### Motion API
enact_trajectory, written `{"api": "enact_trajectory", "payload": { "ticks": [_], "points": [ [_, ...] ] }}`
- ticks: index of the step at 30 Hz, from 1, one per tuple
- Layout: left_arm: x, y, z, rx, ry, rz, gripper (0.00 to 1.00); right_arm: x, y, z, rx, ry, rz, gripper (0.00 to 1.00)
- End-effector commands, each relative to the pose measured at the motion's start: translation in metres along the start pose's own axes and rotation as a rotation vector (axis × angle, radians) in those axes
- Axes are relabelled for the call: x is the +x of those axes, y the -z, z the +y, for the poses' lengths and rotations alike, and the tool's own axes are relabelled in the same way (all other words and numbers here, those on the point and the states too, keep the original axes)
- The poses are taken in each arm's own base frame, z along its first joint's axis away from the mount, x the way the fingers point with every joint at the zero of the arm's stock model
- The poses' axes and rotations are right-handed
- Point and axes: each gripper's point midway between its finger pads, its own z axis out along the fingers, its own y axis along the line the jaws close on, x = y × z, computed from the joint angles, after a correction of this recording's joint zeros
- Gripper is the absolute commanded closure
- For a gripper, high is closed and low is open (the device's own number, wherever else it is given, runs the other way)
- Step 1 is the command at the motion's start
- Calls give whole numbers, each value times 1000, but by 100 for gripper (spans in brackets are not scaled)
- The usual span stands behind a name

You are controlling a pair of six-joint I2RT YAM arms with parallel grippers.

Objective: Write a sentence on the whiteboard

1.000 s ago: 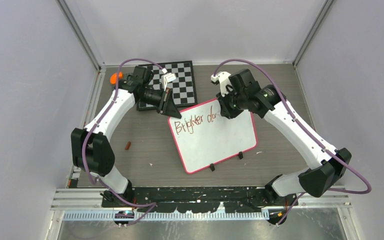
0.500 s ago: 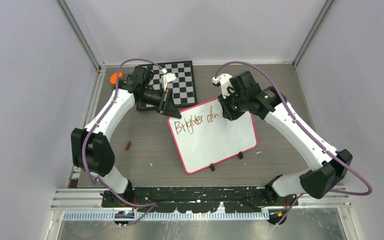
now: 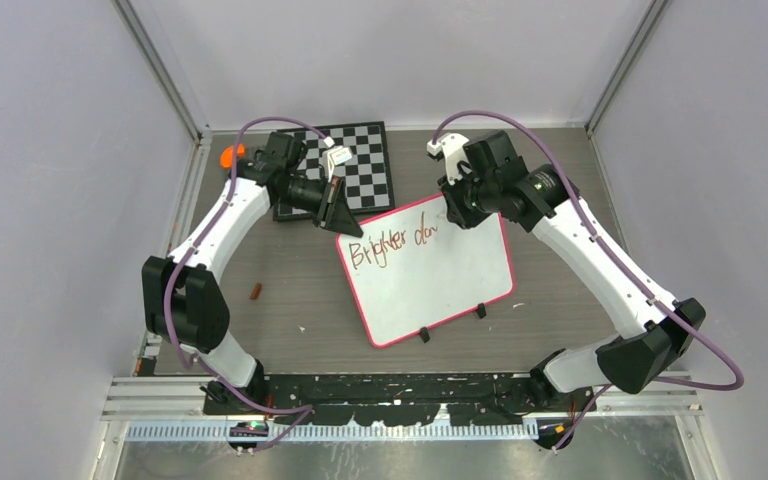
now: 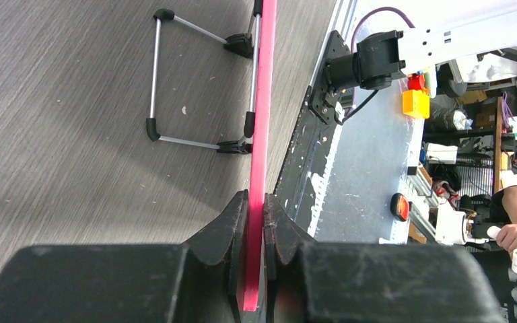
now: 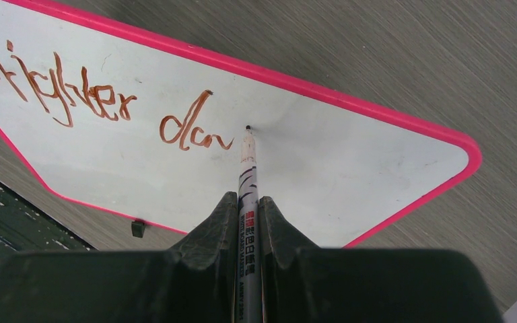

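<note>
- The whiteboard [image 3: 440, 280] stands tilted mid-scene on the desk [image 3: 290, 285]; the left pincer [image 4: 256, 202] clamps its pink rim.
- The right pincer [image 5: 247, 200] grips a marker [image 5: 246, 165], its tip at the board.
- The sentence [image 5: 94, 108] reads only "Brighter da"; most of it appears unwritten.

Both arms are rocking the same look: the left arm [image 3: 222, 225] and the right arm [image 3: 600, 265] are wearing smooth white shells on the long links, with chunky black housings bulging out at the joints. Each one is trailing a thin purple cable [image 3: 480, 113] that's looping loose off the body. A small white bracket [image 3: 447, 150] is sticking out near each wrist. The left hand [image 4: 256, 198] and the right hand [image 5: 248, 198] are showing matte black wedge-shaped fingers, looking a bit scuffed and dusty. Both bases are sitting on a black mounting plate [image 3: 400, 392].
</note>
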Motion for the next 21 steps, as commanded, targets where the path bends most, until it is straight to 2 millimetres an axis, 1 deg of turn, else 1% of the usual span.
{"api": "enact_trajectory", "payload": {
  "ticks": [1, 12, 17, 21],
  "points": [
    [0, 4, -5, -16, 0, 2, 100, -9, 7, -2, 2, 6, -36, 100],
    [1, 3, -4, -18, 0, 3, 100, 30, -5, 8, -39, -4, 57, 100],
    [2, 2, -2, -14, 6, 3, 100, 39, -7, 16, -78, -16, 86, 100],
    [2, 2, -3, -15, 4, 3, 100, 40, -10, 28, -123, -22, 95, 100]
  ]
}}
